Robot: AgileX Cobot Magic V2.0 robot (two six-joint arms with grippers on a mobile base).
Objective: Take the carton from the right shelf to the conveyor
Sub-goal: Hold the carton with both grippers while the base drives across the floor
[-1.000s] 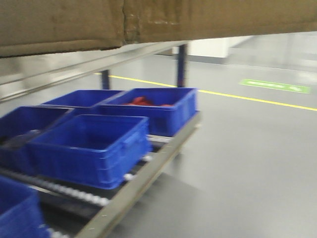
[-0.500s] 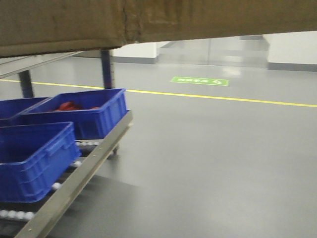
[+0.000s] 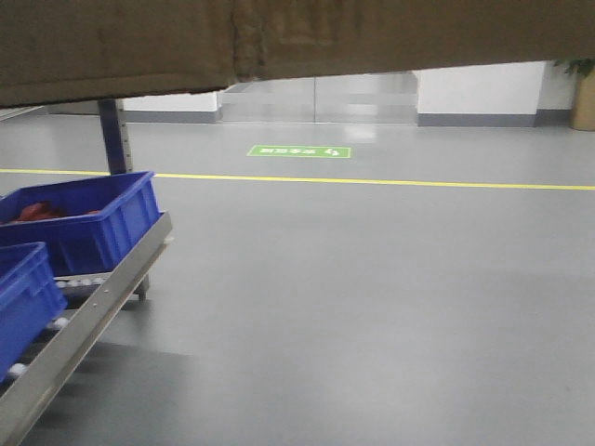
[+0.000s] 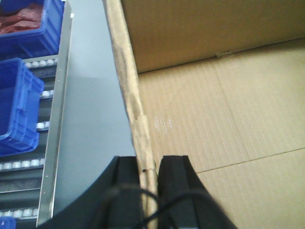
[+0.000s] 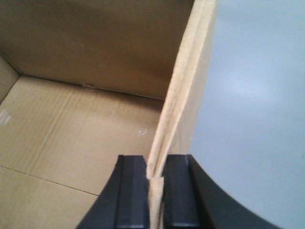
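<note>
The brown carton [image 3: 279, 37] fills the top of the front view, held in the air. In the left wrist view my left gripper [image 4: 151, 167] is shut on the carton's left wall [image 4: 131, 95], one finger outside, one inside the open box [image 4: 214, 105]. In the right wrist view my right gripper [image 5: 155, 167] is shut on the carton's right wall [image 5: 183, 95], with the box's inside [image 5: 71, 119] to the left. The right shelf's steel rail [image 3: 84, 325] sits at the lower left. The conveyor is out of view.
Blue plastic bins [image 3: 84, 218] stand on the shelf's rollers at the left, one with red contents; they also show in the left wrist view [image 4: 19, 105]. Smooth grey floor [image 3: 372, 297] with a yellow line [image 3: 418, 183] and a green floor mark [image 3: 299, 150] spreads ahead.
The view has swung to the right: the shelf and blue bins have slid toward the left edge, and more open floor shows. The carton stays held at the top of the view.
</note>
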